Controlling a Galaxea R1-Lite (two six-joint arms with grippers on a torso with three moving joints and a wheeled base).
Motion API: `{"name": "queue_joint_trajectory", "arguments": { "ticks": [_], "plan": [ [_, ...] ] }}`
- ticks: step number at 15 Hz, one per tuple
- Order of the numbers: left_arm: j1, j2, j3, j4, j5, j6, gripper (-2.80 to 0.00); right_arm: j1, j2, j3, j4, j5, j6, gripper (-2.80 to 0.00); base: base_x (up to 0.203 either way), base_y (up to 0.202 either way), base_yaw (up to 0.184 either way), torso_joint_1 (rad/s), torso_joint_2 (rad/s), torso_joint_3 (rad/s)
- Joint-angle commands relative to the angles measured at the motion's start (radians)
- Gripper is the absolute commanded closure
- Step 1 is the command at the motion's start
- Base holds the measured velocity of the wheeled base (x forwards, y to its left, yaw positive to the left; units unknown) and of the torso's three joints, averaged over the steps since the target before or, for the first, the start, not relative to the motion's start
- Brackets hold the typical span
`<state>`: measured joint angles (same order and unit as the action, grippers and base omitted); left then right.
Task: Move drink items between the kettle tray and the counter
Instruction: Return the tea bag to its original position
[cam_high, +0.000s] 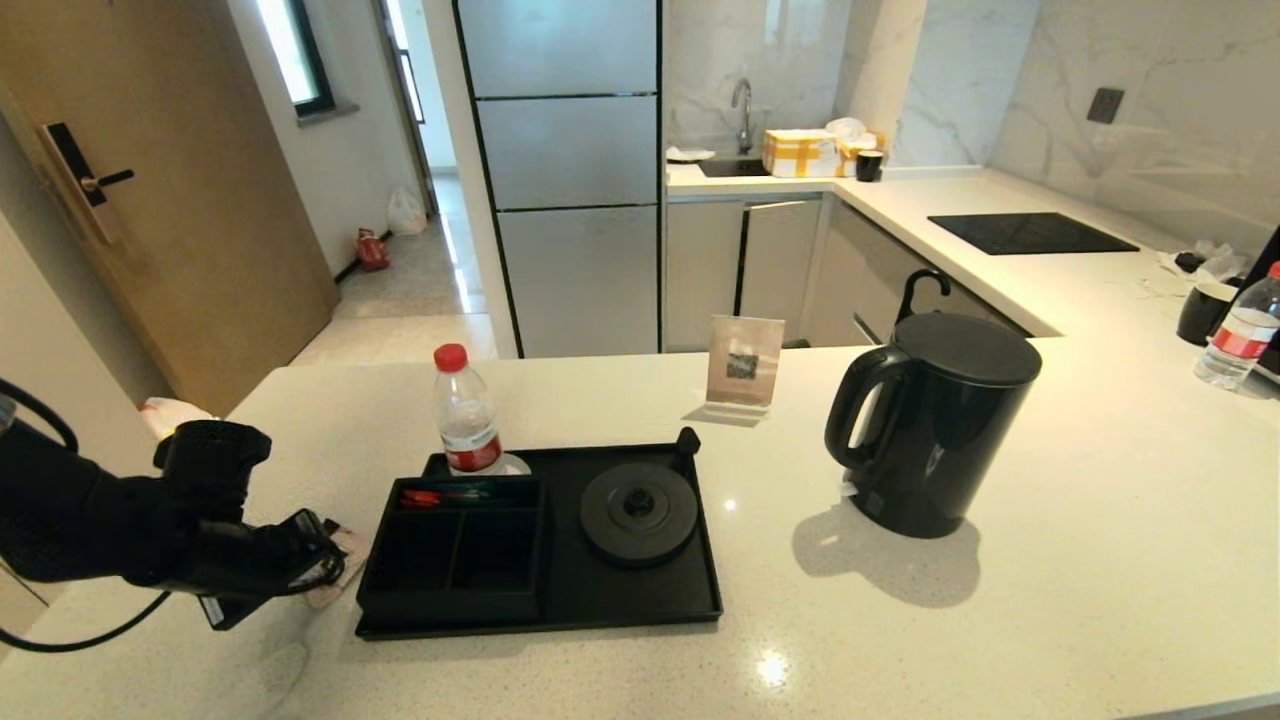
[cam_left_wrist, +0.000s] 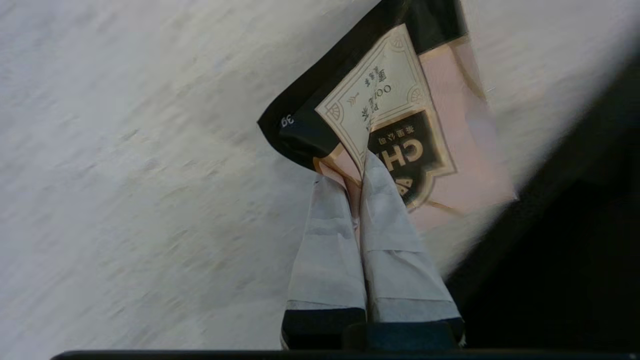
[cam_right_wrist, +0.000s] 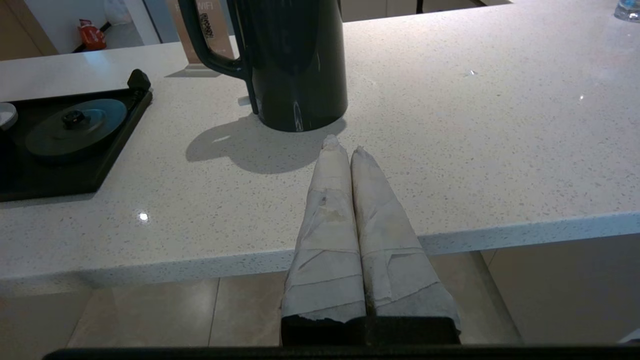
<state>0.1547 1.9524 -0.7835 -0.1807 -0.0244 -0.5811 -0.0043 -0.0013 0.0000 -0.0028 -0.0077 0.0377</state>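
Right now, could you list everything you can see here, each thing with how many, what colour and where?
speckled white stone counter: one, white, underneath everything
flat black rectangular tray: one, black, front centre of the counter
round black kettle base disc: one, black, on the tray
tall matte-black kettle: one, black, on the counter to the tray's right
clear water bottle with red cap: one, at the tray's back left corner
second clear water bottle: one, far right
small standing card: one, beige, behind the tray
pale-pink tea sachet with black band: one, pinched in the left gripper, left of the tray
left gripper: shut on the sachet
right gripper: shut, empty, at the counter's near edge
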Motion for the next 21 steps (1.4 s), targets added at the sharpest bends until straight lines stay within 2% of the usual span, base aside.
{"name": "queue_joint_trajectory", "arguments": {
  "ticks": [1, 3, 6, 11, 14, 16, 18, 19, 21],
  "plan": [
    [0.0, -0.076, 0.083, -0.161, -0.026, -0.002, 0.0, 0.0, 0.001, 0.0, 0.0, 0.0, 0.001, 0.0, 0.0, 0.0, 0.0, 0.0, 0.0, 0.0],
    [-0.001, -0.091, 0.1, -0.187, -0.051, -0.001, 0.0, 0.0, 0.001, 0.0, 0.0, 0.0, 0.001, 0.0, 0.0, 0.0, 0.0, 0.0, 0.0, 0.0],
    [0.001, -0.181, 0.13, -0.193, -0.176, -0.006, 0.0, 0.0, 0.001, 0.001, 0.0, 0.0, 0.001, 0.0, 0.0, 0.0, 0.0, 0.0, 0.0, 0.0],
    [0.0, -0.271, 0.161, -0.189, -0.183, 0.001, 0.0, 0.0, 0.001, 0.0, 0.0, 0.0, 0.001, 0.0, 0.0, 0.0, 0.0, 0.0, 0.0, 0.0],
    [0.001, -0.318, 0.168, -0.162, -0.174, 0.048, 0.0, 0.0, 0.001, 0.001, 0.0, 0.0, 0.001, 0.0, 0.0, 0.0, 0.0, 0.0, 0.0, 0.0],
    [-0.011, -0.417, 0.109, -0.021, -0.171, 0.086, 0.0, 0.0, 0.001, 0.0, 0.0, 0.0, 0.001, 0.0, 0.0, 0.0, 0.0, 0.0, 0.0, 0.0],
    [-0.045, -0.548, -0.034, 0.254, -0.148, 0.125, 0.0, 0.0, 0.001, 0.0, 0.0, 0.0, 0.001, 0.0, 0.0, 0.0, 0.0, 0.0, 0.0, 0.0],
    [-0.075, -0.582, -0.111, 0.385, -0.114, 0.152, 0.0, 0.0, 0.001, 0.0, 0.0, 0.0, 0.001, 0.0, 0.0, 0.0, 0.0, 0.0, 0.0, 0.0],
    [-0.191, -0.616, -0.244, 0.604, 0.032, 0.207, 0.0, 0.0, 0.001, 0.0, 0.0, 0.0, 0.001, 0.0, 0.0, 0.0, 0.0, 0.0, 0.0, 0.0]
  ]
}}
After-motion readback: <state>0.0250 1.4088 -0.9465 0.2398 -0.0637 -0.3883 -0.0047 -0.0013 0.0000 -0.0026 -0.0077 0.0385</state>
